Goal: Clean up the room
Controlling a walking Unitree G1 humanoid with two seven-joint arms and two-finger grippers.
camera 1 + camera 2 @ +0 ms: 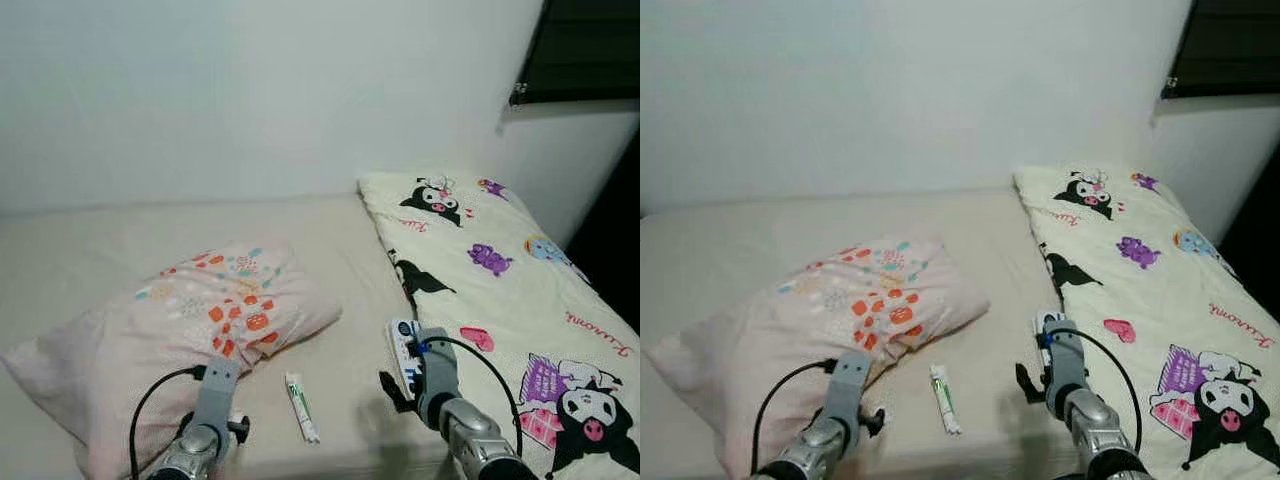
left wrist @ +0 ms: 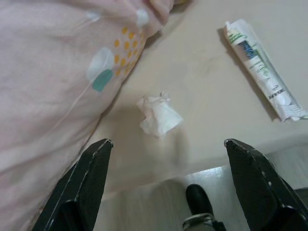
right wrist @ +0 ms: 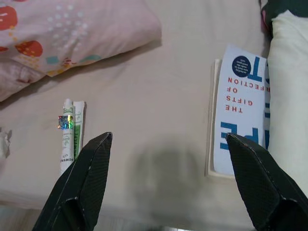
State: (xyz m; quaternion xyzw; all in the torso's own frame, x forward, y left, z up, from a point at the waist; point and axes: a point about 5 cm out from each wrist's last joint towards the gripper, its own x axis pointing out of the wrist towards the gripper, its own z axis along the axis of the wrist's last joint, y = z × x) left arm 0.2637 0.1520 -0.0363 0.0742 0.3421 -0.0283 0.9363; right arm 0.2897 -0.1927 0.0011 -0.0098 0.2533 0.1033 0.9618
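Note:
On the beige bed (image 1: pixel 330 240), a crumpled white tissue (image 2: pixel 159 115) lies beside a pink patterned pillow (image 1: pixel 170 330). My left gripper (image 2: pixel 167 142) hovers over the tissue, open and holding nothing. A white and green toothpaste tube (image 1: pixel 301 405) lies just right of it near the bed's front edge. My right gripper (image 3: pixel 168 137) hangs open above bare sheet, between the tube (image 3: pixel 71 134) and a white book (image 3: pixel 238 110) with red and blue lettering. That book (image 1: pixel 405 350) rests against the edge of a cream cartoon-print blanket (image 1: pixel 500 290).
The blanket covers the bed's right side. A white wall (image 1: pixel 250 100) runs behind the bed and a dark window (image 1: pixel 585 50) sits at the upper right. Pale floor (image 2: pixel 144 207) shows below the bed's front edge, with a black foot (image 2: pixel 197 197) on it.

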